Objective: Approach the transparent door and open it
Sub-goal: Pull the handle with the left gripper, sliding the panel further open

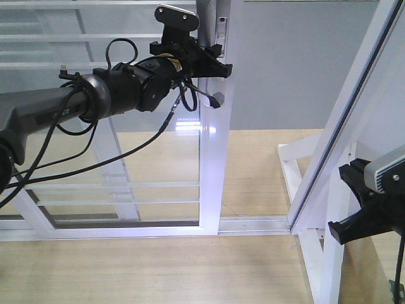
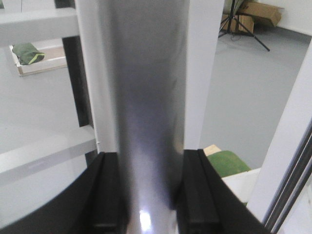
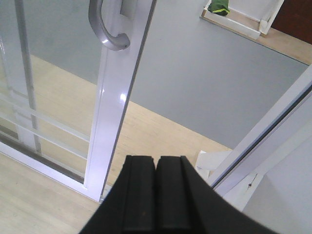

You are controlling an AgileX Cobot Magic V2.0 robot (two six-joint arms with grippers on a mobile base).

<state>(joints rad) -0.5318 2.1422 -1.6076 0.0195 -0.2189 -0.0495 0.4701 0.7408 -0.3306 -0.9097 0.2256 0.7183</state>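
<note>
Glass in a shiny white frame: that is the transparent door [image 1: 212, 158]. It stands right in front of the robot, on the left half of the front view. It stands straight up, and its long side runs from floor to top. Thin white bars cross the glass from side to side. The edge with the handle is on the right in that view. The door rides in a rail [image 1: 253, 223] on the floor, so I think it slides sideways and does not swing.

It looks big, stiff and fairly heavy. Glass can break and the frame looks slippery, so a slow, steady pull is best. The best place to hold it is the grey metal pull handle [image 2: 151, 97] — it is curved and made for grabbing.

The left gripper [image 2: 151, 161] is up at that handle. Its black fingers [image 2: 105, 195] sit one on each side and seem to squeeze it.

The right gripper [image 3: 156, 165] hangs low on the right, well apart from the door. Its two pads are pressed together with nothing between them.

To the right there is a gap, then another white frame [image 1: 342, 120] that leans in the picture. Below is a wooden floor [image 1: 158, 266] — past the door it turns into a grey floor [image 1: 285, 63].
</note>
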